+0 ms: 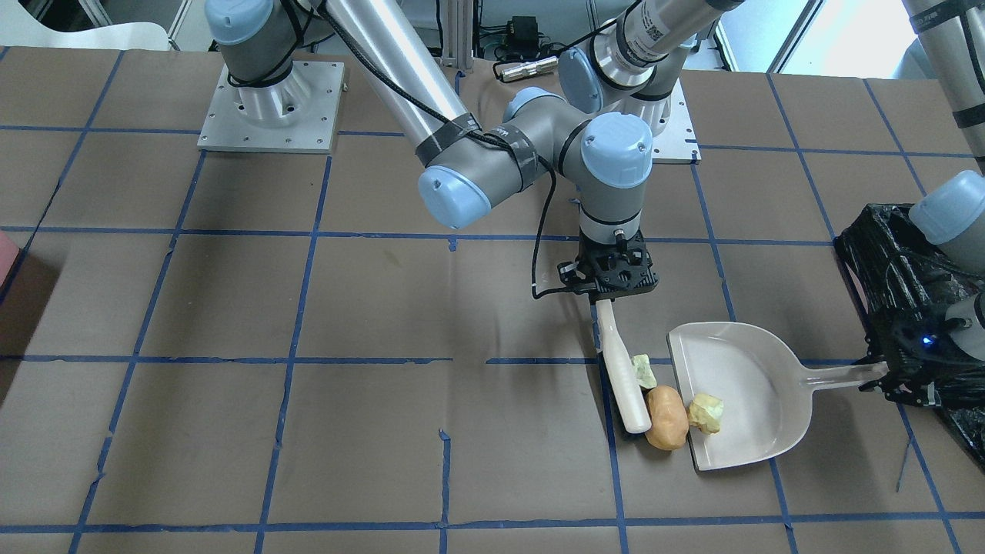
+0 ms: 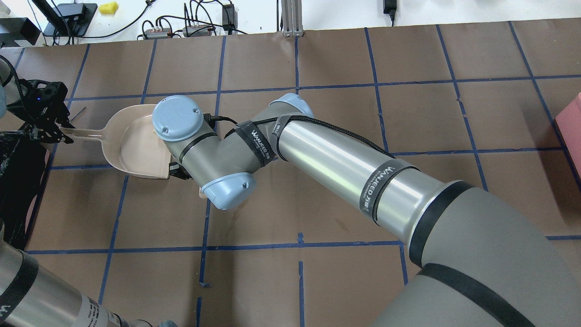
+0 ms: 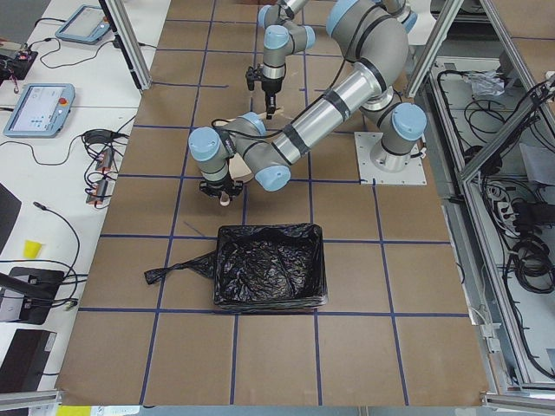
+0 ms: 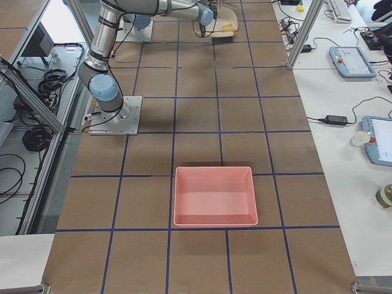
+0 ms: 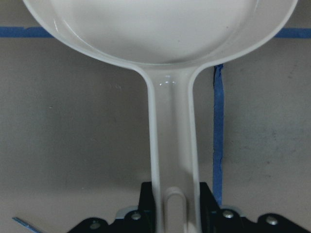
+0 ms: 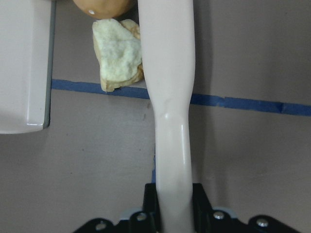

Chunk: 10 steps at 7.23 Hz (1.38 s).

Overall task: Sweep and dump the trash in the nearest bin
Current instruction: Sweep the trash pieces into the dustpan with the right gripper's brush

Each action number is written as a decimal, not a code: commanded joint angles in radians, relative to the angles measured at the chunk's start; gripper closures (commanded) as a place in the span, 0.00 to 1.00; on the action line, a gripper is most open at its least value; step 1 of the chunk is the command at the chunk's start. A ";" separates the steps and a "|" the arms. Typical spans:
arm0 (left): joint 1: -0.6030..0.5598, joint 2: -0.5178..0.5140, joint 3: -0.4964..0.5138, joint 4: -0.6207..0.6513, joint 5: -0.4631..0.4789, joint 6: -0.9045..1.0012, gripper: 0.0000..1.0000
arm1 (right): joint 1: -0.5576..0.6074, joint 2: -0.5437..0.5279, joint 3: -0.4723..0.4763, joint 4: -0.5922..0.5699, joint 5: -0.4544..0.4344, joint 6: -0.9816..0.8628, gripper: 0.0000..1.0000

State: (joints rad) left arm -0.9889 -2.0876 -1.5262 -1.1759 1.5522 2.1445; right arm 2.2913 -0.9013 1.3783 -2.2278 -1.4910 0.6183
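My left gripper [image 1: 885,377] is shut on the handle of a beige dustpan [image 1: 739,392], which lies flat on the table beside the bin [image 1: 908,308], a container lined with a black bag. My right gripper [image 1: 612,296] is shut on the handle of a beige brush [image 1: 625,377], whose head lies just off the pan's mouth. An orange, potato-like lump [image 1: 666,417] sits between brush and pan lip. One yellow crumpled piece [image 1: 643,372] lies against the brush; another [image 1: 706,413] lies just inside the pan. The right wrist view shows the brush [image 6: 167,73] and the piece [image 6: 119,53].
The bin [image 3: 269,277] stands open on the table at my left end. A pink tub [image 4: 214,196] stands far off at my right end. The brown table [image 1: 308,431] carries a blue tape grid. My right arm [image 2: 317,154] stretches across the table's middle.
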 commanded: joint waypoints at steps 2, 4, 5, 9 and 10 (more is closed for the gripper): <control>-0.002 0.011 -0.012 0.002 -0.001 0.000 0.97 | 0.071 0.123 -0.204 0.005 0.029 0.121 0.82; -0.002 0.014 -0.014 0.007 -0.004 -0.002 0.97 | 0.091 0.128 -0.263 0.007 0.066 0.181 0.81; 0.000 0.014 -0.018 0.005 -0.020 0.003 0.97 | 0.094 0.128 -0.283 0.007 0.083 0.211 0.81; 0.016 0.003 -0.052 -0.010 -0.136 0.008 0.97 | 0.071 0.121 -0.292 0.054 0.098 0.197 0.81; 0.019 0.006 -0.061 -0.011 -0.149 0.003 0.97 | 0.059 0.098 -0.289 0.126 0.091 0.152 0.81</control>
State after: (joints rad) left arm -0.9744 -2.0835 -1.5729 -1.1860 1.4241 2.1515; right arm 2.3666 -0.7836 1.0867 -2.1719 -1.3935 0.8150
